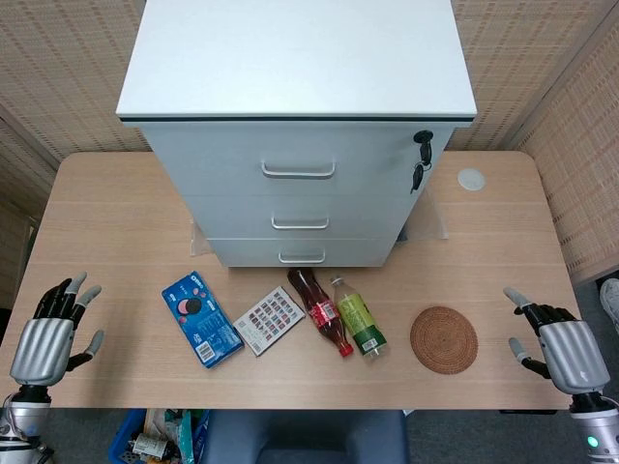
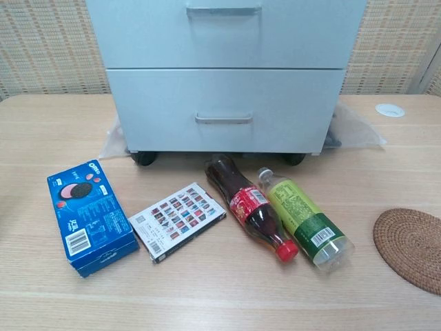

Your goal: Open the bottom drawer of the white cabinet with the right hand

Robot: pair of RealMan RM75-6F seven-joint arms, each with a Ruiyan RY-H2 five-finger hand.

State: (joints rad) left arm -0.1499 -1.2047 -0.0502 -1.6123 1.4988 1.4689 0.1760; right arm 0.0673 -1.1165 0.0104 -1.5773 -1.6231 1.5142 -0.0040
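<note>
The white cabinet [image 1: 300,87] stands at the middle back of the table, with three closed drawers. Its bottom drawer [image 2: 224,110] carries a metal handle [image 2: 223,119], seen also in the head view as the lowest handle [image 1: 302,256]. My right hand [image 1: 561,343] hovers at the table's front right edge, fingers apart, holding nothing, far from the cabinet. My left hand [image 1: 53,333] is at the front left edge, likewise open with nothing in it. Neither hand shows in the chest view.
In front of the cabinet lie a blue Oreo box [image 1: 201,318], a small card pack [image 1: 269,320], a cola bottle [image 1: 320,311] and a green-label bottle [image 1: 358,317]. A woven coaster [image 1: 444,339] sits front right. Keys [image 1: 421,159] hang from the cabinet's lock.
</note>
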